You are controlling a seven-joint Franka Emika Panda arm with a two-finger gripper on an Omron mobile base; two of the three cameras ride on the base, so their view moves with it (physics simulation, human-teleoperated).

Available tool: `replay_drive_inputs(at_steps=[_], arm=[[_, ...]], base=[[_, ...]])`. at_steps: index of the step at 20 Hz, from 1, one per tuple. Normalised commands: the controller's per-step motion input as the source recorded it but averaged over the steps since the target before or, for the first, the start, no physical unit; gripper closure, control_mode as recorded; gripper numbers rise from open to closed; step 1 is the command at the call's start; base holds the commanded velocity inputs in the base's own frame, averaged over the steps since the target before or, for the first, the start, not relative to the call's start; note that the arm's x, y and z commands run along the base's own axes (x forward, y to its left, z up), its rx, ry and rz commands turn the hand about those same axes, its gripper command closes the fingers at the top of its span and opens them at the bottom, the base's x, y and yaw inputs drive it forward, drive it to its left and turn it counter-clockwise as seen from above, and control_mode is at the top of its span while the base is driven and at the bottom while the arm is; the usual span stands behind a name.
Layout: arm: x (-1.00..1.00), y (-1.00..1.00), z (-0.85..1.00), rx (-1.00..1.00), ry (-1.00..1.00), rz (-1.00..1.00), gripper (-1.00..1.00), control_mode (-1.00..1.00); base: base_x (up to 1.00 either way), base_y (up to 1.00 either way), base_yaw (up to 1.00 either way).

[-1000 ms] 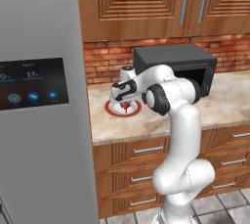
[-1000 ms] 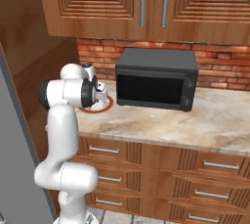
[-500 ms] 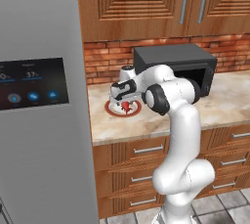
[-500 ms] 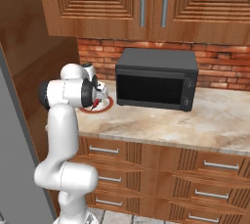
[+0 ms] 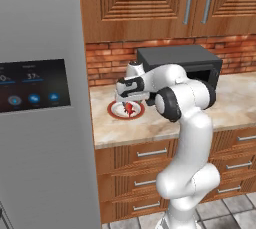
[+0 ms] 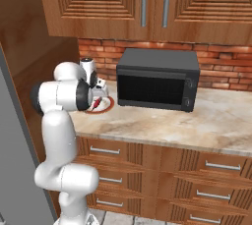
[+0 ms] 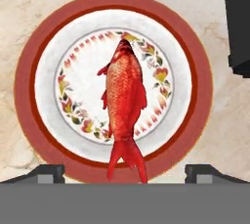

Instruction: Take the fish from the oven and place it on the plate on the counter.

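The red-orange fish lies flat on the white, red-rimmed plate, head away from the hand and tail toward it. My gripper hangs just above it, open, with its two dark fingertips spread wide on either side of the tail and touching nothing. From the base, the gripper sits over the plate on the beige counter, with the fish red beneath it. The right base view shows the gripper over the plate. The oven is in view.
A black boxy countertop appliance stands right of the plate against the red brick wall. A grey fridge with a display panel borders the counter's left end. Wooden cabinets hang above and drawers with silver handles lie below.
The jaws have spread apart above the plate, leaving the fish lying on it. The arm has hardly moved.
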Motion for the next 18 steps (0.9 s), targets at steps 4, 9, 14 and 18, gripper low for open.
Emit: replay_drive_inputs(at_steps=[4,9,14,18], arm=[[-1.0,-0.46,0.22,0.05,-0.01,-0.02,-1.0,-1.0],[-1.0,-0.24,0.48,0.02,-0.03,0.0,-1.0,-1.0],[-1.0,-0.01,0.92,0.0,-0.01,0.03,-1.0,-1.0],[-1.0,0.0,0.96,0.0,-0.01,0.08,-1.0,-1.0]], base=[[0.0,0.0,0.0],[0.0,0.0,0.0],[0.0,0.0,0.0],[0.0,0.0,0.0]])
